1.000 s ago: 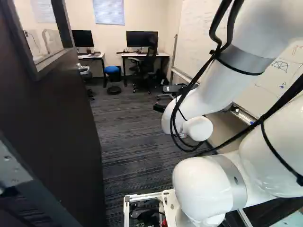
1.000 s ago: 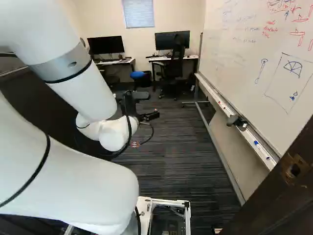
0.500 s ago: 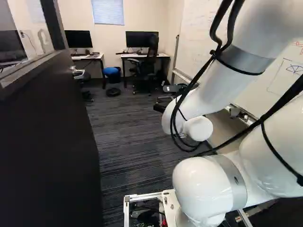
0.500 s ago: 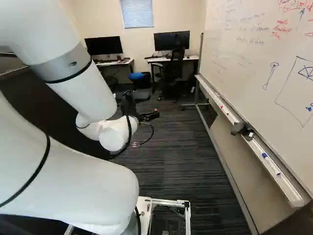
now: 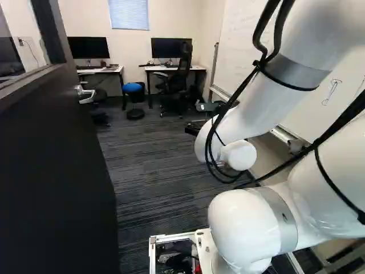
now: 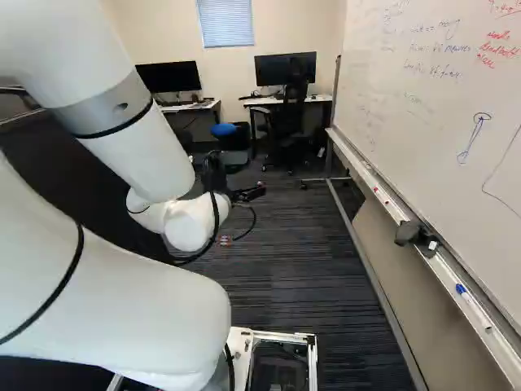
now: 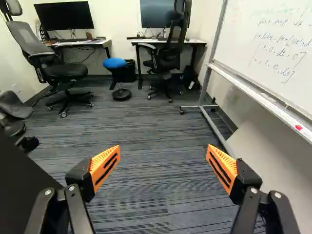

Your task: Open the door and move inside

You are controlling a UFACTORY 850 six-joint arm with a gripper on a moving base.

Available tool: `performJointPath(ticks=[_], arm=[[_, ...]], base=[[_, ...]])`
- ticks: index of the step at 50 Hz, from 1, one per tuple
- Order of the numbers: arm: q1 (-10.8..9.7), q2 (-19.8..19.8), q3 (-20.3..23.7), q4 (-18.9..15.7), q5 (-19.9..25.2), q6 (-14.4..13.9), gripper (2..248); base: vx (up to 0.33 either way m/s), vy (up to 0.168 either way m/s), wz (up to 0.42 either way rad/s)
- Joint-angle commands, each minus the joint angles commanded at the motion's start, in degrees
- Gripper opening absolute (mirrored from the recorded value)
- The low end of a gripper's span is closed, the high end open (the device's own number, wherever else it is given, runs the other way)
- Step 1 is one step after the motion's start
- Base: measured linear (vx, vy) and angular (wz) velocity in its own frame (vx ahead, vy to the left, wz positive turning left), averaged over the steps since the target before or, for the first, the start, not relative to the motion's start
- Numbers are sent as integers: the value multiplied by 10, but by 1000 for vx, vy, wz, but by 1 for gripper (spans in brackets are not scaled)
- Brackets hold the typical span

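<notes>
Two desks (image 7: 83,43), one stool (image 7: 114,63) beyond the open door (image 5: 51,171).

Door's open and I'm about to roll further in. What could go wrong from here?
Two main risks. The open door stands close along the left of the base, so drifting or turning that way might scrape it or snag its handle. On the other side, the whiteboard runs along the right, and veering that way could bring the arm or base into its tray.
</notes>
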Motion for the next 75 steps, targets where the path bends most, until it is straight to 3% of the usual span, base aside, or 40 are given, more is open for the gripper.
performJointPath(ticks=[75], arm=[[0, 0, 0, 0, 0, 0, 247]], base=[[241, 6, 15]])
